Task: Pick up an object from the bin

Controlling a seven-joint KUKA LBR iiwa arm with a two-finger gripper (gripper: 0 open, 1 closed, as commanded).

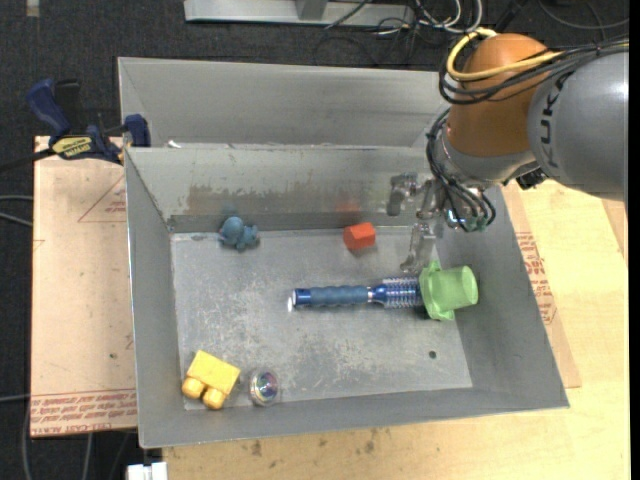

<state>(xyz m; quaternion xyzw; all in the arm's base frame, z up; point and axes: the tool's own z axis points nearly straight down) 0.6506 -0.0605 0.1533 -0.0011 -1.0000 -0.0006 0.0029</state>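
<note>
The gripper [415,253] is hanging low at the right of the bin [300,103], just beside the green cup [448,291] lying against the blue brush [345,297], probably because that pair is nearest, though its opening cannot be told.

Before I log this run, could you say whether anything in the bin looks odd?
Only the green plastic cup: it lies on its side at the right, against the bristle end of the blue-handled brush, by the gripper. Nothing looks spilled or damaged.
</note>
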